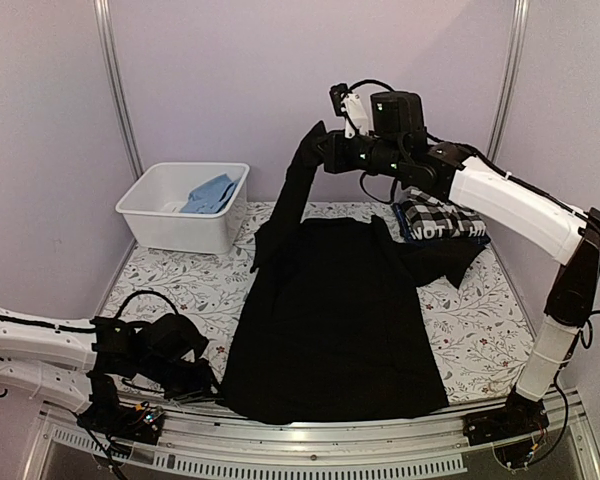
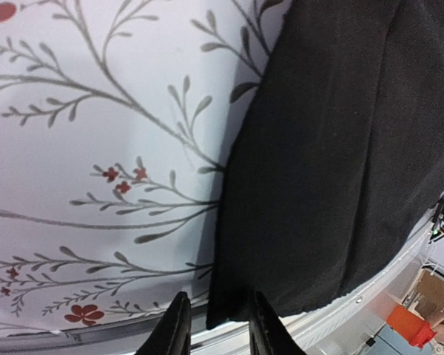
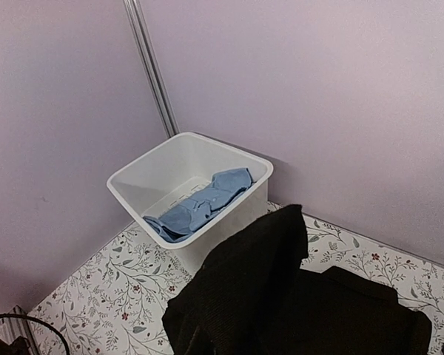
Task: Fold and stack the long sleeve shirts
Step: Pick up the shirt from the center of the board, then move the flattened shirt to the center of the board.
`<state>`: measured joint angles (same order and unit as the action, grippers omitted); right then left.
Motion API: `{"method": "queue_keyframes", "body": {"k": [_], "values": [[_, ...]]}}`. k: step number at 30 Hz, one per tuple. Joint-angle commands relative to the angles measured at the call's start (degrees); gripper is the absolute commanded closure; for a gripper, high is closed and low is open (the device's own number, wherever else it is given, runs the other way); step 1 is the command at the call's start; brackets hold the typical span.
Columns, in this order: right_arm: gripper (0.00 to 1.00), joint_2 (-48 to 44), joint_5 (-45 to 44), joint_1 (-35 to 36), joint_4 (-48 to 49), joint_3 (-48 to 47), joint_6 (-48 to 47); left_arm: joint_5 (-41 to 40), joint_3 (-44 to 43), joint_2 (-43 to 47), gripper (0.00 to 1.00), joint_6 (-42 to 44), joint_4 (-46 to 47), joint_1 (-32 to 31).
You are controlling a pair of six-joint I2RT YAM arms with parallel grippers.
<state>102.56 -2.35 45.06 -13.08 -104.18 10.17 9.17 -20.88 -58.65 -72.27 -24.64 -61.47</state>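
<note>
Right arm (image 1: 500,200) raised, left jaws parted low

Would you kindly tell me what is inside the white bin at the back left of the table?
A crumpled light blue garment lies in the white bin. Anything beneath that cloth is covered and cannot be seen.

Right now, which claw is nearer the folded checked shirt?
Right. The right claw is raised left of the black-and-white checked shirt, holding the plain black shirt by a sleeve; the left claw is at that shirt's near hem corner.

Right gripper (image 1: 317,148) tips behind black shirt (image 1: 330,300)
</note>
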Motion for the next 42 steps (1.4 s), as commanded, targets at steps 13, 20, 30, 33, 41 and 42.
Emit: {"method": "queue_keyframes", "body": {"k": [13, 20, 30, 33, 41, 42], "values": [[1.0, 2.58, -1.15, 0.12, 0.07, -9.54, -7.72, 0.22, -8.27, 0.59, 1.0, 6.69, -2.48, -1.05], [1.0, 2.65, -8.85, 0.05, 0.36, -11.7, -16.96, 5.07, -15.18, -4.44, 1.0, 15.24, -1.28, -2.09], [1.0, -0.86, -15.0, -5.41, -0.08, -6.39, -21.12, 11.72, -25.38, -12.25, 1.0, 25.74, -2.24, -3.76], [1.0, -1.72, -13.27, -7.57, -0.92, -5.44, -19.56, 14.28, -28.55, -15.0, 1.0, 28.63, -1.75, -3.72], [1.0, -3.6, -13.03, -7.97, -2.17, -3.64, -17.76, 21.32, -36.4, -26.33, 1.0, 35.56, -2.84, -3.7], [1.0, -3.86, -13.17, -7.97, -2.21, -3.47, -17.74, 22.01, -37.14, -27.57, 1.0, 36.06, -2.86, -3.69]]}}
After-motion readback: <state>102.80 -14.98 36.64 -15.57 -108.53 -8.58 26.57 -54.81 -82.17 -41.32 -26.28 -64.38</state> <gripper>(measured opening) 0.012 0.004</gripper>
